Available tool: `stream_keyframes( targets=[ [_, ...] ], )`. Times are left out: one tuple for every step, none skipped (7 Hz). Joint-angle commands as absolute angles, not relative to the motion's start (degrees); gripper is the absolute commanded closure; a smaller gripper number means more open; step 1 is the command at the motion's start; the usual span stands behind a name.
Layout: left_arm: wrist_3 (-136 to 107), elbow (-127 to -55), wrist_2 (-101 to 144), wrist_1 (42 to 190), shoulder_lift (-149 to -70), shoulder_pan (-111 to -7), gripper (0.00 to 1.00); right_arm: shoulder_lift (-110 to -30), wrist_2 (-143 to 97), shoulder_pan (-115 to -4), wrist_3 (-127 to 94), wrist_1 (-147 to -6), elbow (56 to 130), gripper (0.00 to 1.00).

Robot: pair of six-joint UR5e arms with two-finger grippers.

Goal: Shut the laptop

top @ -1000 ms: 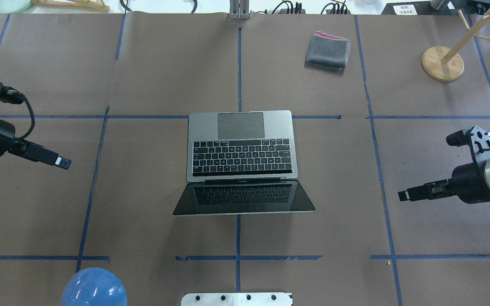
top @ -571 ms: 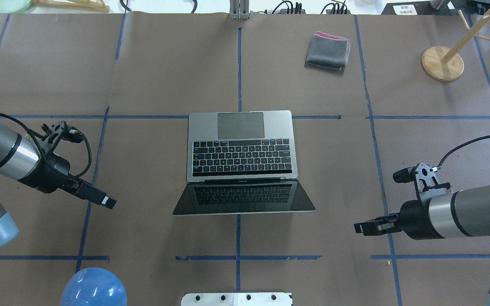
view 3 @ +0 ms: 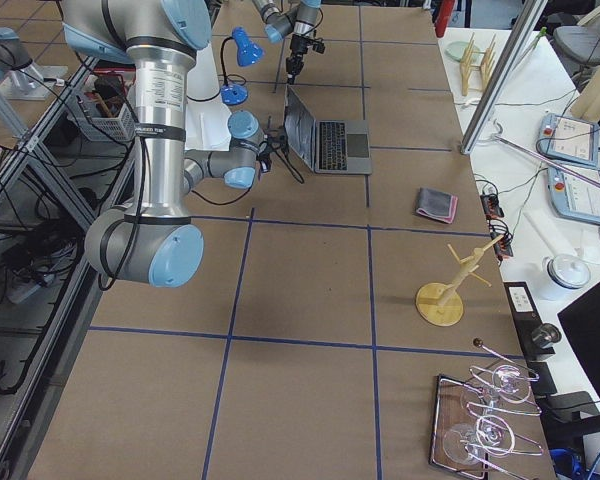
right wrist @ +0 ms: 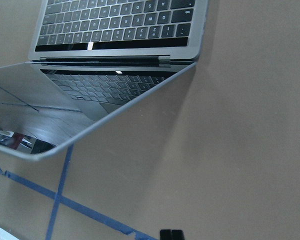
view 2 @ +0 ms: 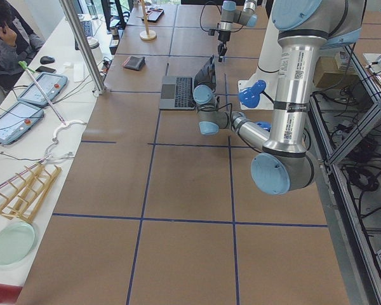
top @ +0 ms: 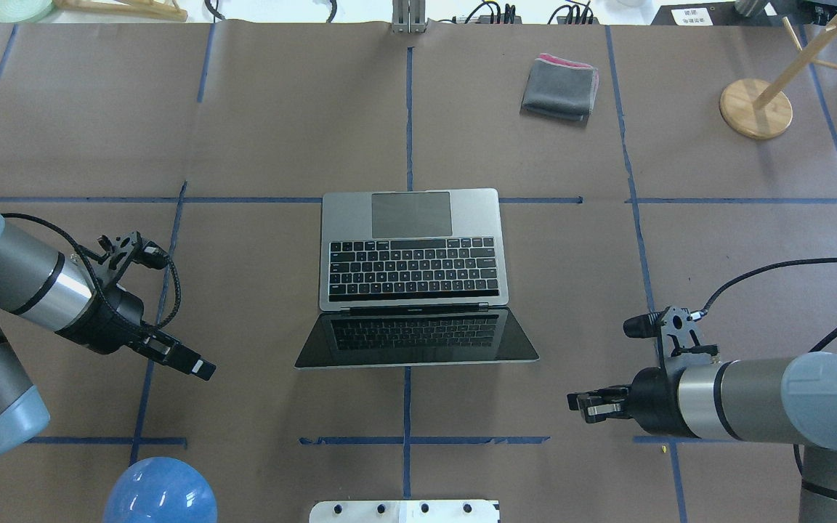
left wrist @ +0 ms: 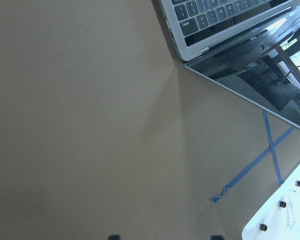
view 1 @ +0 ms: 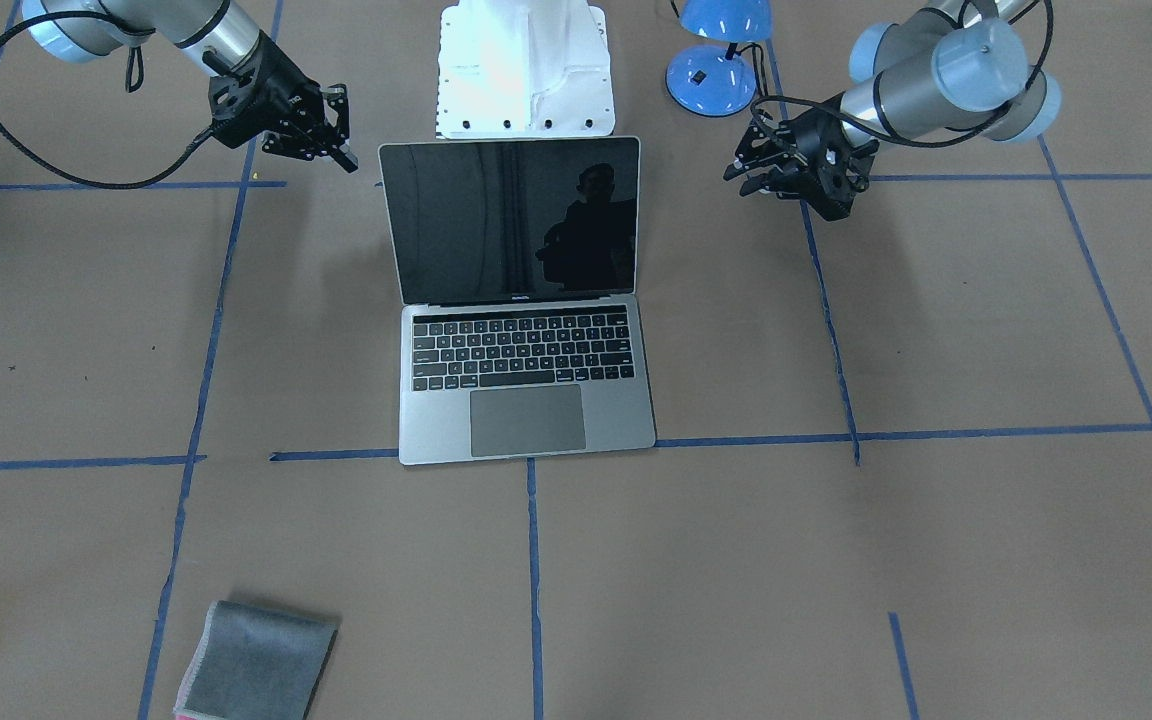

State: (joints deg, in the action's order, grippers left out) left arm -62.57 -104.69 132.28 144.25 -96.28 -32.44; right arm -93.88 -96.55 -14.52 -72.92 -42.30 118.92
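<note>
Brown paper marked off with blue tape covers the table (top: pixel 280 109), and the laptop (top: pixel 413 247) sits near its middle, open. Its trackpad faces away from the robot and its dark screen leans back toward the robot's base. Set that way, the lid's back is on the robot's side, so a forward push should fold it down onto the keyboard.

Both arms reach in low from either side, level with the screen's upper edge rather than the keyboard, which I judge to be a staging pose for that push.

The left tool (top: pixel 200 369) hangs off the screen's left corner, clear of it. It is closing: its wrist view shows two fingertips (left wrist: pixel 217 237) still a little apart. The right tool (top: pixel 580 405) hangs off the other corner, also untouching. Its tips (right wrist: pixel 171 234) show as one dark block in its wrist view, so they look clenched on nothing.

The lid is not yet touched (neither tool is against it).

A folded grey cloth (top: pixel 560 88) lies well beyond the laptop.
</note>
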Motion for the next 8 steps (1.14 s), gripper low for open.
stream_keyframes(
  targets=[
    [-70.8,-105.4,121.2,147.9,-98.5,-27.4,1.00,-91.9,-95.5,-14.1,-73.3,-42.4,118.9,0.98],
    [-71.5,-105.6,120.3,148.4,-98.5,-27.2,1.00,-90.8,-95.5,-14.1,-75.9,-42.4,118.9,0.98],
    [-72.5,-106.0,120.2,148.4,-98.5,-27.2,1.00,-89.8,-94.8,-14.1,-77.3,-42.4,118.9,0.99],
    [-72.8,-106.3,120.2,148.5,-98.5,-27.2,1.00,-89.7,-94.7,-14.1,-77.3,-42.4,119.0,0.99],
    [-73.8,-107.0,120.2,149.1,-98.5,-26.8,1.00,-89.6,-94.7,-14.2,-77.3,-42.4,119.4,0.99],
    [-75.5,-107.0,119.7,150.9,-98.4,-25.9,1.00,-89.6,-94.7,-14.4,-77.3,-42.4,119.4,0.99],
    [-75.6,-107.1,117.5,152.0,-98.4,-24.0,1.00,-89.6,-94.7,-14.8,-77.3,-42.4,119.4,0.99],
    [-75.8,-107.6,114.6,152.1,-98.5,-21.8,1.00,-89.7,-94.7,-14.9,-77.3,-42.4,119.3,0.99]
  ],
)
